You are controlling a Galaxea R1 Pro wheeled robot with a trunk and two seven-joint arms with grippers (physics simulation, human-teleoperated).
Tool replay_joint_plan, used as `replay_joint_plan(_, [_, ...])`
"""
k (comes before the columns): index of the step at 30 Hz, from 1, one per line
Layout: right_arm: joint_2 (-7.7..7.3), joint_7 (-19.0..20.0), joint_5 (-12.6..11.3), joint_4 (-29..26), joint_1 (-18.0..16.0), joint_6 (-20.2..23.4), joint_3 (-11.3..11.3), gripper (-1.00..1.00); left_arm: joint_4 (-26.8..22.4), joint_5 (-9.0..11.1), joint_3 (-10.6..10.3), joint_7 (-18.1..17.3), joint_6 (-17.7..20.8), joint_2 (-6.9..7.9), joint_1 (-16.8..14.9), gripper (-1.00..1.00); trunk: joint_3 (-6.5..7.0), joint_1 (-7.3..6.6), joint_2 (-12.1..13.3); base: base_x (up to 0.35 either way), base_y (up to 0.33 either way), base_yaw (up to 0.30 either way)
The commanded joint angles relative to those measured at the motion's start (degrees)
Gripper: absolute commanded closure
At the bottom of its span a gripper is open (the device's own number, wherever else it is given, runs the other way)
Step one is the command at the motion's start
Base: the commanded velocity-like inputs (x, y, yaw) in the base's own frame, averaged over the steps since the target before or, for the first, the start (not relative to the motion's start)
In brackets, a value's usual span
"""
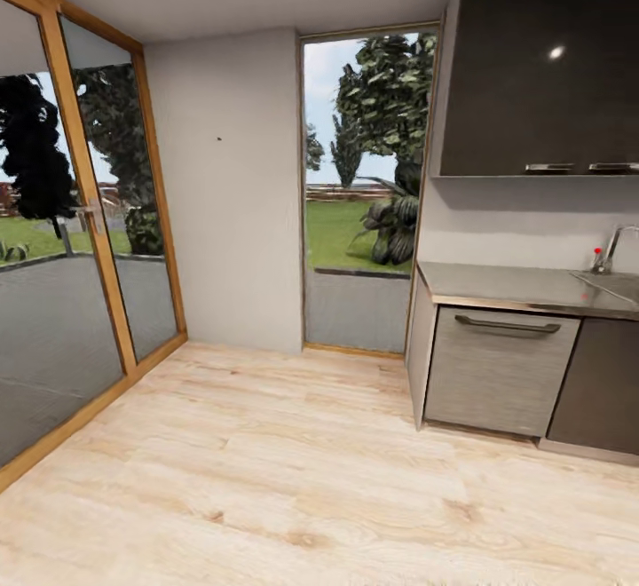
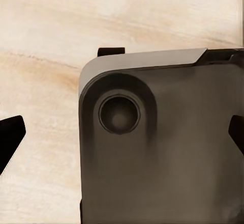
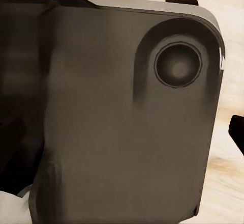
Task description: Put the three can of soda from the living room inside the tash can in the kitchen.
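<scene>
Robot in transit through the kitchen; no soda can or trash bin appears in the frames, so their whereabouts cannot be established from this position.

Head view: light plank floor (image 1: 293, 479) with pronounced grain and knots, matt finish. At 3 o'clock stands a grey worktop (image 1: 506, 286), smooth and metallic-looking, carrying a recessed sink (image 1: 612, 284) and a curved chrome tap (image 1: 614, 247). Beneath it is a brushed grey drawer front (image 1: 499, 371) with a bar handle. Above hangs a glossy dark wall cabinet (image 1: 546, 62). At 12 o'clock is a tall window (image 1: 364, 186) onto lawn and trees; at 9 o'clock, timber-framed glass doors (image 1: 80, 231).

Wrist views: each camera looks down onto the dark, rounded-corner base housing (image 2: 162, 147), with a circular recess, over the floor. Black finger tips (image 2: 10, 135) sit at the frame edges; whether the left or right fingers are clenched or released cannot be told.

Recommended conduct: turn the base slowly, keeping clear of the cabinet corner, and sweep the head until the bin is located before approaching.
</scene>
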Motion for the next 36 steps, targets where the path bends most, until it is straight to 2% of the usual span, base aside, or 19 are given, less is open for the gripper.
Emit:
replay_joint_plan(1, [0.00, 0.01, 0.00, 0.00, 0.00, 0.00, 0.02, -1.00, 0.00, 0.00, 0.00, 0.01, 0.00, 0.00, -0.01, -1.00, 0.00, 0.00, 0.00, 0.000, 0.000, -0.285])
replay_joint_plan(36, [0.08, 0.04, 0.00, 0.00, 0.00, 0.00, 0.08, -1.00, 0.00, 0.00, 0.00, 0.00, -0.01, 0.00, -0.05, -1.00, 0.00, 0.00, 0.00, 0.000, 0.000, -0.285])
